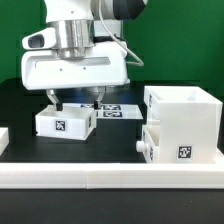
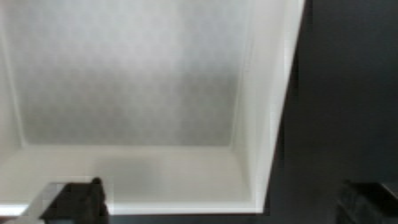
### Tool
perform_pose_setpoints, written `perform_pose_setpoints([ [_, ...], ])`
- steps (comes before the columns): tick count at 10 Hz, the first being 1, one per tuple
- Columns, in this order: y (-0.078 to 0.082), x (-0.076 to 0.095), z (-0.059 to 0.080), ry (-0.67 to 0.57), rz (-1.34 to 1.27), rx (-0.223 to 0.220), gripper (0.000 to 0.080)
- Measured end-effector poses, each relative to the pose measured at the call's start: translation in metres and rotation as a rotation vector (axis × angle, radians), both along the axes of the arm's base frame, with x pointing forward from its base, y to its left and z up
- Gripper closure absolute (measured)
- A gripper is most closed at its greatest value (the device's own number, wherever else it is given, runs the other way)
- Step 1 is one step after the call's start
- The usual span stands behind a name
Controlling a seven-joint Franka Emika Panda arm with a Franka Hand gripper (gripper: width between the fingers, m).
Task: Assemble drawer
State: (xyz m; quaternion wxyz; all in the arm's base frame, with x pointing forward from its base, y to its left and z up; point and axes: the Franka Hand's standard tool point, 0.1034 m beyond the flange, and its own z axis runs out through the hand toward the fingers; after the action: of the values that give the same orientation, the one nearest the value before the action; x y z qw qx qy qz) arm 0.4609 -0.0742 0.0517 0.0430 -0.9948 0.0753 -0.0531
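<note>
A small white open-top tray [image 1: 65,122] with a square tag on its front lies on the black table at the exterior view's left. My gripper [image 1: 71,98] hangs just above it, open. In the wrist view the tray's inside [image 2: 143,90] fills most of the picture. One fingertip [image 2: 71,200] is over the tray, the other [image 2: 374,198] is over the black table beyond the tray's side wall [image 2: 279,100]. The gripper [image 2: 222,200] holds nothing. The tall white housing [image 1: 185,110] stands at the exterior view's right. A second tray [image 1: 178,145] sits low in it, its knob [image 1: 143,148] sticking out.
The marker board [image 1: 118,109] lies flat behind the loose tray. A long low white border rail [image 1: 110,178] runs along the front, and another piece of rail [image 1: 4,136] is at the exterior view's far left. A green wall stands behind the table.
</note>
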Motion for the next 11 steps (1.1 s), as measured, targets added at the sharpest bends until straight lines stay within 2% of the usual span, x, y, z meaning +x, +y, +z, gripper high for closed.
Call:
perform_pose_setpoints([
  [5, 0.01, -0.034, -0.029, 0.017, -0.002, -0.01, 0.0151],
  [8, 0.02, -0.04, -0.044, 0.012, 0.015, -0.016, 0.0151],
  [10, 0.02, -0.041, -0.046, 0.012, 0.014, -0.016, 0.0151],
  [11, 0.02, -0.041, -0.046, 0.012, 0.015, -0.016, 0.0246],
])
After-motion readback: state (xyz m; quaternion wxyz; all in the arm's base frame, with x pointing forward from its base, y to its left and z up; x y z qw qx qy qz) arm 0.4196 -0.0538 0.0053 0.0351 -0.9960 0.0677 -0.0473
